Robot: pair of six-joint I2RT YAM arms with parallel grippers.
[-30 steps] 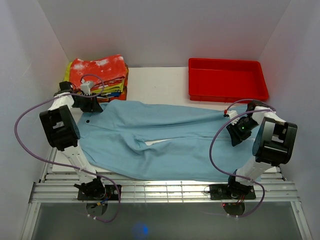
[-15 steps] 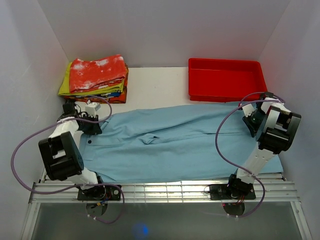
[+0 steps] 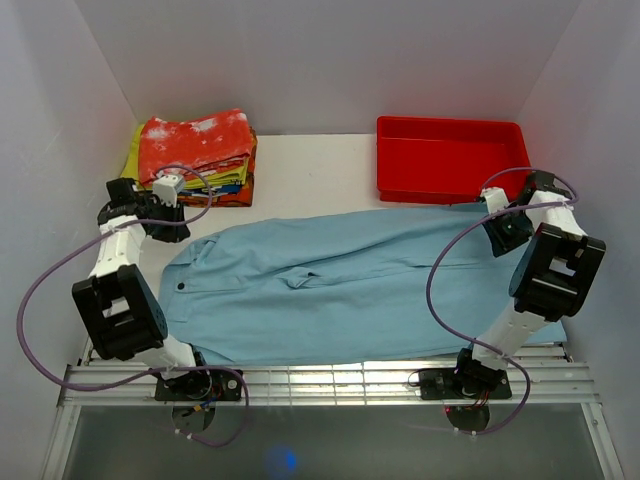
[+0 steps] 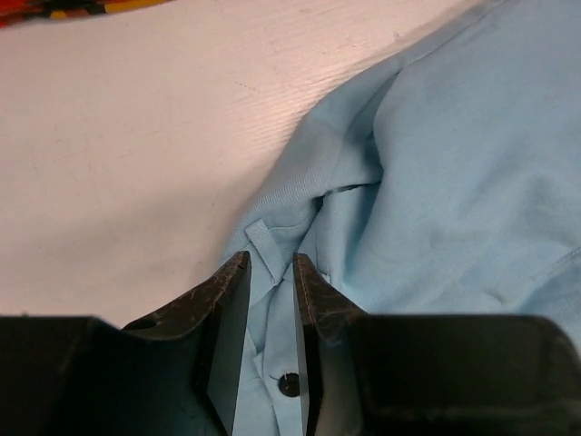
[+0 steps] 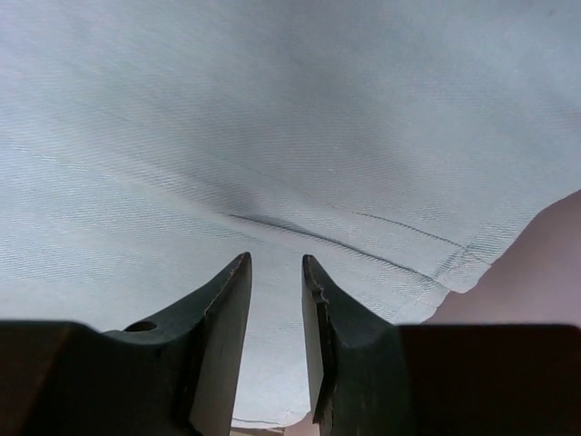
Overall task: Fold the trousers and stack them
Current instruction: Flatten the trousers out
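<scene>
Trousers (image 3: 340, 285) stretch from left end effector (image 4: 270, 263) to right end effector (image 5: 277, 263).

Plain white walls (image 3: 330, 60) close in a white table (image 3: 310, 170) on the left, far and right. A slatted metal rail (image 3: 330, 380) lines its near edge, with a dim grey floor (image 3: 400, 450) below.

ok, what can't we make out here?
- Left gripper, left wrist view: fabric shows in the narrow gap; pinched or just above the trousers, cannot tell.
- Right gripper, right wrist view: same doubt.
- Top view: both grippers' fingertips hidden by their own wrists.
- Top view: trousers' right end partly behind the right arm.
- Top view: clothes stack, lower layers covered by the red top piece; count unclear.
</scene>
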